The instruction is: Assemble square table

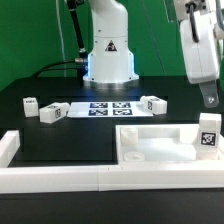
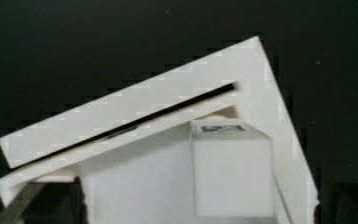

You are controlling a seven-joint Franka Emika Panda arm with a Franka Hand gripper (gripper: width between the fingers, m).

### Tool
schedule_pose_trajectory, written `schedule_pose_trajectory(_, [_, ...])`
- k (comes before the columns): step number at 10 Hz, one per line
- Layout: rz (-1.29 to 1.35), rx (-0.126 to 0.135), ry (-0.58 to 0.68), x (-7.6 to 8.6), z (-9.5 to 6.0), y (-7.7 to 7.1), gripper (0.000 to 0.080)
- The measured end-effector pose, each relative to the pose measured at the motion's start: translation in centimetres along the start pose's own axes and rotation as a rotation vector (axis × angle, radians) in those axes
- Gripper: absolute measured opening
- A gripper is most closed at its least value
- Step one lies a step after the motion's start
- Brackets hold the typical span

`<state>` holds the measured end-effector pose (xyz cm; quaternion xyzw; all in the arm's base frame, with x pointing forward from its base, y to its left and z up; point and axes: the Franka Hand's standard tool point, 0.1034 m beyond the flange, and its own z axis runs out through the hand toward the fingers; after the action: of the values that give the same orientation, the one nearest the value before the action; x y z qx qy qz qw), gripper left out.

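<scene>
**Gripper** [image 1: 208, 97]: hangs above the work at the exterior view's right. Its fingers [image 2: 16, 206] are set wide and nothing is between them. The wrist view shows both fingers, one at each bottom corner of the picture.

**Square slab** [image 1: 160, 142]: lies flat on the black table [image 1: 60, 135], below the fingers, and runs away from them toward the exterior view's left. Its near edge lies just beside the border wall [image 1: 60, 180]; I cannot tell whether they touch.

**Upright leg** [image 1: 208, 133]: stands at the slab corner directly beneath the fingers, tag toward the exterior camera. There is open air between its top and the fingertips. In the wrist view it sits close against the slab's sharp corner edge. I cannot tell whether it is seated in a socket.

**Loose legs**: one leg [image 1: 152, 104] lies beyond the slab's far edge. Two further legs [image 1: 53, 113] lie well apart from the fingers, past the marker board [image 1: 105, 108].

**Room**: a band of black table separates the slab's far edge from the marker board.
</scene>
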<state>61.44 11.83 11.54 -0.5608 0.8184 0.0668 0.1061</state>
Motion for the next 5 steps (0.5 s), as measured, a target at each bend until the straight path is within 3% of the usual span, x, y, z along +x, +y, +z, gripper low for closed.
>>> schedule_pose_trajectory(4, [-0.027,0.005,0.000,0.03,-0.10,0.07,0.0649])
schedule_pose_trajectory(5, [-0.079,0.030,-0.002,0.24,-0.83,0.86,0.0649])
